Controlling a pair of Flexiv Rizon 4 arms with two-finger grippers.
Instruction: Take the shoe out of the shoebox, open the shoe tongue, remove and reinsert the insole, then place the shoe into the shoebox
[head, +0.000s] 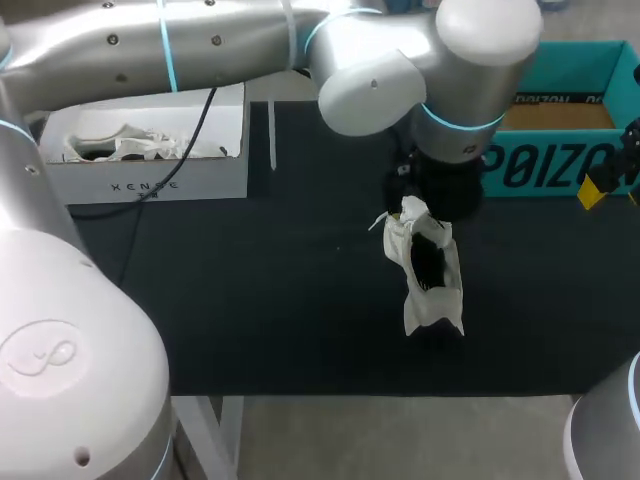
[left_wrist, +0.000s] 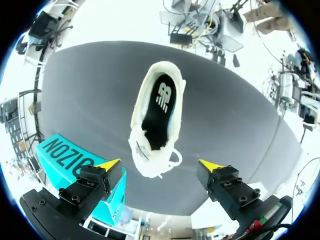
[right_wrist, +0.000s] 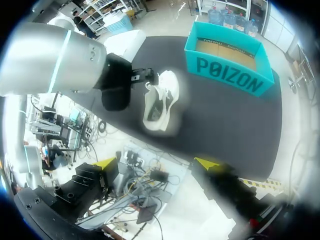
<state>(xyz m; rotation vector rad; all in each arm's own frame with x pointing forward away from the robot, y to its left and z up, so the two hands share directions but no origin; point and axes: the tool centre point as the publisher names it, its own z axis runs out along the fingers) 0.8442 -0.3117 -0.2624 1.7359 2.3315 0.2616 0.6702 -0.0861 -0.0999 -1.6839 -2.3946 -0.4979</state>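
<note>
Shoe (left_wrist: 156, 120) | just ahead of left gripper (left_wrist: 160, 163) | not touching

Left arm (head: 200, 40) spans table's (head: 250, 300) far edge, wrist bent downward right of centre. Left gripper (left_wrist: 160, 163) fingers spread wide. Right gripper (right_wrist: 156, 162) near right edge, fingers likewise apart.
</note>
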